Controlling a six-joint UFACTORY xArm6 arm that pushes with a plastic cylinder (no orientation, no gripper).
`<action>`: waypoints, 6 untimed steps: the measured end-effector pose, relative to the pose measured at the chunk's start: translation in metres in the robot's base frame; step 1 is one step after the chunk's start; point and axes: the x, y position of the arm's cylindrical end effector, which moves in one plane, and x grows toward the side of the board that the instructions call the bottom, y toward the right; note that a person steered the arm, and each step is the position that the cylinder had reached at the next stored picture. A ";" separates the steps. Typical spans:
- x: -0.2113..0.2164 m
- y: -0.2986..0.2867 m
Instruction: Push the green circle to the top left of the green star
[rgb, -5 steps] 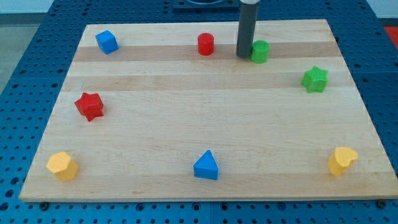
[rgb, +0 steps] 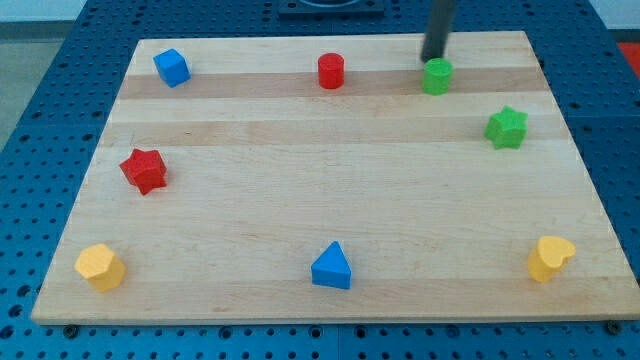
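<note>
The green circle (rgb: 436, 76) sits near the view's top, right of centre on the wooden board (rgb: 330, 200). The green star (rgb: 506, 127) lies below and to the right of it, near the board's right edge. My tip (rgb: 432, 59) is just above the green circle, at its top edge, touching or nearly touching it. The rod rises out of the view's top.
A red cylinder (rgb: 331, 71) is left of the green circle. A blue cube (rgb: 171, 67) is at top left, a red star (rgb: 144, 170) at left. A yellow block (rgb: 100, 267), a blue triangle (rgb: 331, 267) and a yellow heart (rgb: 550, 258) line the bottom.
My tip moved from the green circle's left side to just above it. The green circle slid a little to the right and slightly up.
</note>
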 end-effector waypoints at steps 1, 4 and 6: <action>0.000 -0.002; 0.041 -0.020; 0.075 -0.011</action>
